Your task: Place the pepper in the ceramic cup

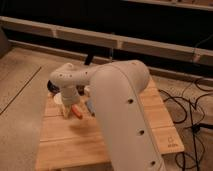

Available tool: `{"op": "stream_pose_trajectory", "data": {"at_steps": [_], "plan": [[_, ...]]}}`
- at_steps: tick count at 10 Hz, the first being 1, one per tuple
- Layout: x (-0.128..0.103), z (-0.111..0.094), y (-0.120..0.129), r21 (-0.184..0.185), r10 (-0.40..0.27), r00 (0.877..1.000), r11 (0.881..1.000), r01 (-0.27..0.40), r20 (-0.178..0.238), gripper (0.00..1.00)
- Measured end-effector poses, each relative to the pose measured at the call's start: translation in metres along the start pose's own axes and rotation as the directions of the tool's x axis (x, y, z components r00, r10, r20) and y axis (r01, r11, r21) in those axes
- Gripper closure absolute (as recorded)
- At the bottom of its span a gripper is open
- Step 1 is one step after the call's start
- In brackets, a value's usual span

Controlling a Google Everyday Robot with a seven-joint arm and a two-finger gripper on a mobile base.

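Camera view, looking down over the robot's own arm: thick white link rising from near right, bending at an elbow, reaching left to a rounded wrist joint, then turning down toward the table. Hides much of the middle and right of the wooden table, a pale slatted top standing on speckled floor.

Gripper low over the far left part of the table, pointing down, just on the near side of the ceramic cup and just left of the pepper. Hand released: jaws standing apart, gripping nothing. Lower end dim against the wood.

Pepper lying flat on the table, orange-red, slanted, one end toward the gripper, the other toward near right. Close beside the gripper; contact or gap not discernible. Outside the cup.

Ceramic cup upright at far left of the table, cream-white, partly covered by the wrist; only its left side showing. Inside not visible.

Dark round bowl beyond the cup at the far left edge, mostly behind the wrist joint. Blue-grey block just right of the pepper, its right part cut off by the big arm link.

Black cables looped on the floor right of the table. Long pale rails running across a dark wall on the far side.
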Motion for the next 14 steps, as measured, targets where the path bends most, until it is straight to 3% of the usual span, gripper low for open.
{"op": "stream_pose_trajectory", "data": {"at_steps": [3, 5, 10, 14], "plan": [[-0.019, 0.003, -0.005, -0.006, -0.022, 0.997, 1.000, 0.023, 0.077, 0.35], [-0.023, 0.006, -0.007, -0.019, -0.053, 0.994, 0.998, 0.055, 0.093, 0.35], [-0.020, 0.040, -0.003, -0.076, -0.113, 0.993, 0.991, 0.114, 0.023, 0.35], [-0.028, 0.043, -0.007, -0.066, -0.154, 0.988, 0.986, 0.156, 0.032, 0.70]]}}
